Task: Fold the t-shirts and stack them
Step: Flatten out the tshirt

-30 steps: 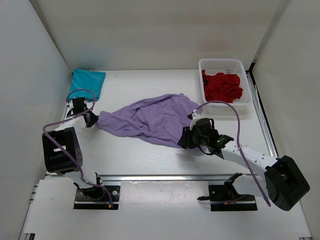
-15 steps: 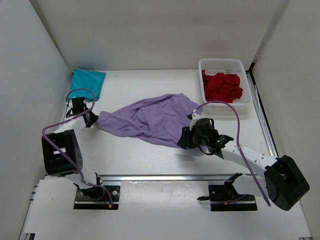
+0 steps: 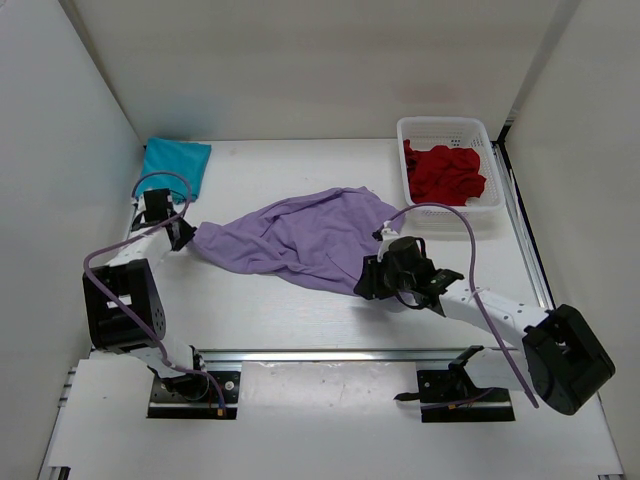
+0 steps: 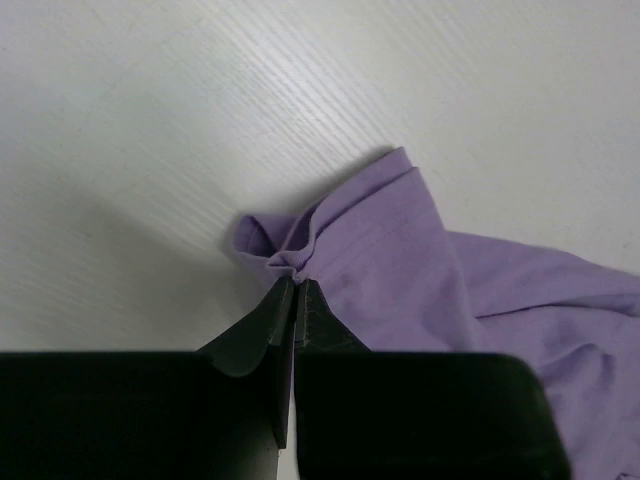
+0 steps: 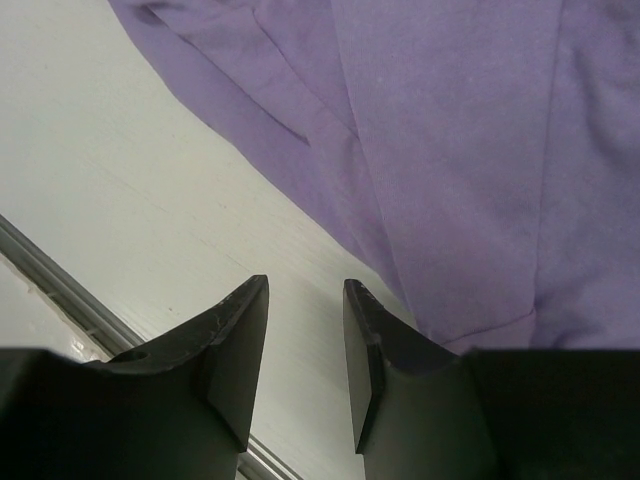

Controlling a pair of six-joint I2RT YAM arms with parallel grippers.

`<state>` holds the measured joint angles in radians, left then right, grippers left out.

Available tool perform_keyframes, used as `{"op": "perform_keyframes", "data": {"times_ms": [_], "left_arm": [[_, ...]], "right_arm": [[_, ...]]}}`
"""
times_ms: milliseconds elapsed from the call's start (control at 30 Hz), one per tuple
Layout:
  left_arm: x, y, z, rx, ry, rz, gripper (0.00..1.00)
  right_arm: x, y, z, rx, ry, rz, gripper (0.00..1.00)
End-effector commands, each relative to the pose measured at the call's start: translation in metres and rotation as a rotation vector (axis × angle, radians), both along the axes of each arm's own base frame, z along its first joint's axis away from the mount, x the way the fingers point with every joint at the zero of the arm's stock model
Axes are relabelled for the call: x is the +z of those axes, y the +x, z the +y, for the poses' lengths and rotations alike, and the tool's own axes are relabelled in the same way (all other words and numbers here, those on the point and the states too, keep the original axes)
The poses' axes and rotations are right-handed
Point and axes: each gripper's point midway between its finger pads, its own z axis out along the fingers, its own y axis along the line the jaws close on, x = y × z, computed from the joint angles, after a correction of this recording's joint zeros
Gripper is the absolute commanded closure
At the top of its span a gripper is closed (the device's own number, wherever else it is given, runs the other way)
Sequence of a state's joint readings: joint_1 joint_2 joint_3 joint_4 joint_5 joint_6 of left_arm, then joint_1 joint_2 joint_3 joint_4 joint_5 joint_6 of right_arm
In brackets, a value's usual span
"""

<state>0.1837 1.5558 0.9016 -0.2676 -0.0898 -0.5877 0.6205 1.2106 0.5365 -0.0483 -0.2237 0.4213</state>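
Note:
The lavender t-shirt [image 3: 300,236] lies stretched and rumpled across the middle of the table. My left gripper [image 3: 185,236] is shut on its left tip; the left wrist view shows the pinched cloth [image 4: 340,240] between the closed fingers [image 4: 292,290]. My right gripper [image 3: 365,282] is open and empty, over bare table at the shirt's near right edge [image 5: 450,150]. The teal t-shirt [image 3: 173,163] lies folded at the far left. The dark red t-shirt [image 3: 444,172] lies crumpled in the white basket [image 3: 445,127].
The basket stands at the far right, next to the right wall. White walls close in the table on the left, back and right. A metal rail [image 3: 340,354] runs along the near edge.
My left gripper has lifted the shirt's left tip slightly. My right gripper has stayed in place at the shirt's near edge.

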Motion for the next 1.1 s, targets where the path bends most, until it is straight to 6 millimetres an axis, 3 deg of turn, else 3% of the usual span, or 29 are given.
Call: {"op": "perform_keyframes", "data": {"times_ms": [0,200,367,433,533,567,633,667,733,767,867,900,967,1067], "left_arm": [[0.044,0.017,-0.006,-0.036,0.018,-0.092,0.9],[0.061,0.016,-0.017,-0.082,0.004,-0.113,0.91],[0.059,-0.008,-0.019,-0.075,-0.03,-0.133,1.0],[0.062,-0.024,-0.027,-0.101,-0.043,-0.161,1.0],[0.061,-0.045,-0.043,-0.134,-0.065,-0.194,1.0],[0.056,-0.055,-0.047,-0.138,-0.065,-0.202,1.0],[0.048,-0.068,-0.058,-0.159,-0.076,-0.209,1.0],[0.045,-0.074,-0.063,-0.173,-0.074,-0.217,1.0],[0.036,-0.081,-0.069,-0.186,-0.076,-0.204,1.0],[0.033,-0.084,-0.07,-0.195,-0.074,-0.199,1.0],[0.031,-0.09,-0.076,-0.22,-0.087,-0.211,0.99],[0.031,-0.091,-0.076,-0.223,-0.093,-0.221,0.99],[0.031,-0.092,-0.079,-0.235,-0.103,-0.225,0.98],[0.027,-0.096,-0.081,-0.253,-0.121,-0.221,0.98]], "right_arm": [[0.013,0.009,0.011,0.022,0.044,-0.057,0.66],[0.014,0.014,0.004,-0.001,0.035,-0.064,0.66],[0.029,0.027,-0.002,-0.027,0.047,-0.11,0.67],[0.033,0.035,-0.009,-0.054,0.018,-0.116,0.73],[0.045,0.049,-0.008,-0.063,0.011,-0.135,0.95],[0.038,0.053,-0.01,-0.071,-0.013,-0.121,0.97],[0.042,0.07,-0.011,-0.093,-0.051,-0.139,0.93],[0.032,0.076,-0.014,-0.112,-0.082,-0.127,0.87],[0.043,0.099,-0.01,-0.121,-0.066,-0.141,0.77],[0.032,0.105,-0.014,-0.139,-0.091,-0.112,0.71],[0.031,0.136,-0.011,-0.166,-0.14,-0.124,0.61],[0.017,0.134,-0.01,-0.151,-0.172,-0.089,0.6],[0.016,0.14,-0.001,-0.138,-0.215,-0.11,0.61],[0.012,0.127,0.018,-0.111,-0.246,-0.145,0.63]]}}
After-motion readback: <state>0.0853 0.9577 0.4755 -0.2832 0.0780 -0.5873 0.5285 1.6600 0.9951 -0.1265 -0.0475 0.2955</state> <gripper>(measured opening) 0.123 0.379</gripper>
